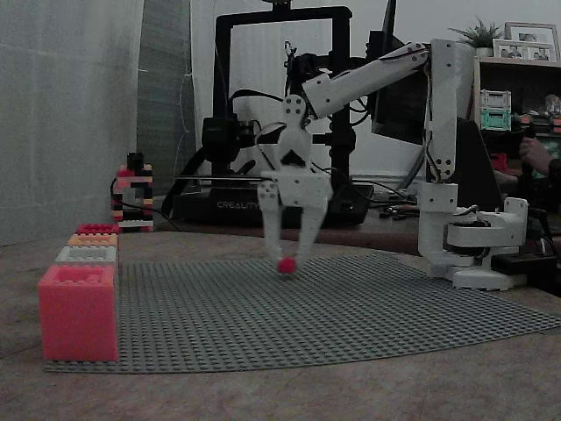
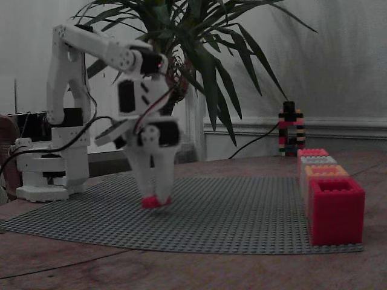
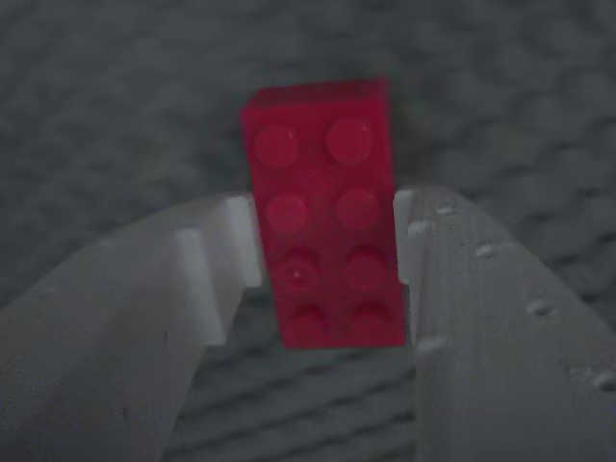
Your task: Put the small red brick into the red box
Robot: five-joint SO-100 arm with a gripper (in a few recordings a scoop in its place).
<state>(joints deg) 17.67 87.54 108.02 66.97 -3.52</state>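
In the wrist view the gripper is clamped on the small red brick. One white finger presses each long side, and the brick's studded top faces the camera, with the studded grey baseplate as the blurred ground behind it.

In a fixed view, a pink box sits on the baseplate's nearest left corner, open side up. Three more boxes follow it along the left edge of the baseplate: a pale grey one, an orange one and a red one.

Further in, over the middle of the baseplate, the gripper points straight down with the brick pinched at its tips, well apart from the red box. Whether the brick touches the baseplate or hangs just above it I cannot tell.

Beyond the baseplate's far right edge the arm's white base stands on the surface. Past the far left corner rises a small tower of mixed bricks, and behind the baseplate stands a black 3D printer.
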